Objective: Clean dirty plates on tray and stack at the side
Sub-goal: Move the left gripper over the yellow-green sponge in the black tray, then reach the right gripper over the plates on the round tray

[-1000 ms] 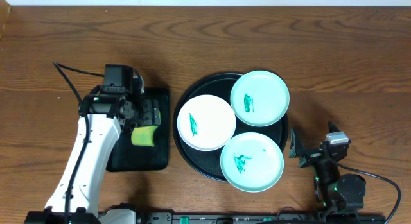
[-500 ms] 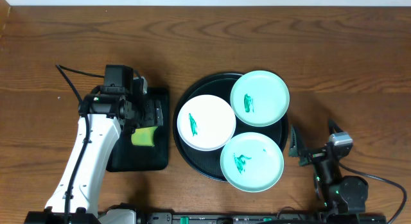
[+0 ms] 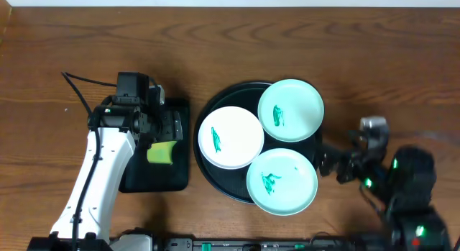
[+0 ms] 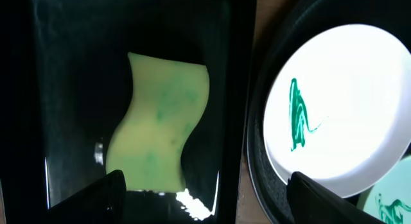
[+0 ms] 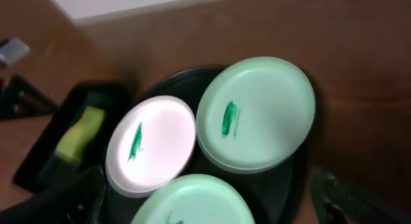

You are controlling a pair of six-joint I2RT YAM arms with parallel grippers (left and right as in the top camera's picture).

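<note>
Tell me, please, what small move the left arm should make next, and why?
Probably lower the left gripper onto the sponge and close on it. Its jaws stand open above the sponge, which lies untouched on the rectangular tray; the white plate, far mint plate and near mint plate on the round tray all show green smears.

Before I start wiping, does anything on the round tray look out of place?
Yes. Both mint plates overhang the rim of the tray: the far mint plate at the right rear, the near mint plate at the front edge. The white plate sits fully inside. Nothing is spilled or broken.
</note>
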